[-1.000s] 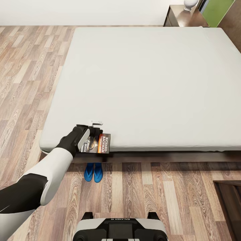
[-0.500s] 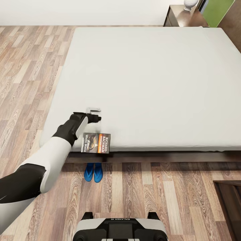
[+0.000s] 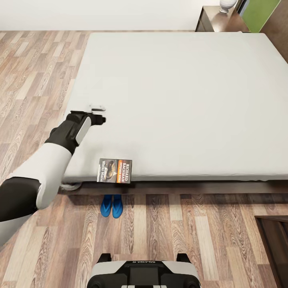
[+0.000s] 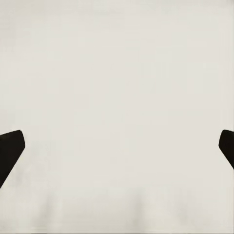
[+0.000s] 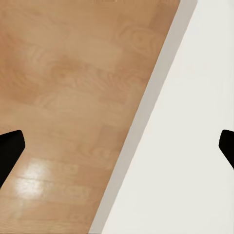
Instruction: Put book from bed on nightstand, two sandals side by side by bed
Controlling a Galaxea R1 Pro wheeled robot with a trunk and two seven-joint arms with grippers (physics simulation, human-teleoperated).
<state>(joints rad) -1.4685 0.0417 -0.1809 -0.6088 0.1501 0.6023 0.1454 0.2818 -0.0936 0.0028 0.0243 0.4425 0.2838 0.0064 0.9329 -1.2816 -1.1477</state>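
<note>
While the left arm reaches out over the bed, the scene reads as follows.

Left hand point(image 3: 97, 113): above the mattress near the bed's left edge, empty; in the left wrist view the two dark fingertips point(image 4: 10, 151) sit at opposite borders, spread wide apart over plain grey mattress.
Book point(image 3: 114, 171): flat on the bed point(image 3: 180, 100) at its near edge, cover up, white lettering and orange band legible; one end reaches the mattress border.
Book relative to left hand: nearer the robot than the hand and slightly to its right, clearly apart, no contact.
Sandals point(image 3: 111, 205): two blue ones side by side on the wood floor point(image 3: 32, 80), touching or nearly so, just in front of the bed frame and directly below the book.
Nightstand point(image 3: 218, 20): dark wood, at the far right corner of the bed, a pale rounded object on top; well apart from the book.
Right hand point(image 5: 117, 146): dark fingertips point(image 5: 9, 153) at opposite borders of the right wrist view, spread apart, nothing between them; below it wood floor and a white surface.
</note>
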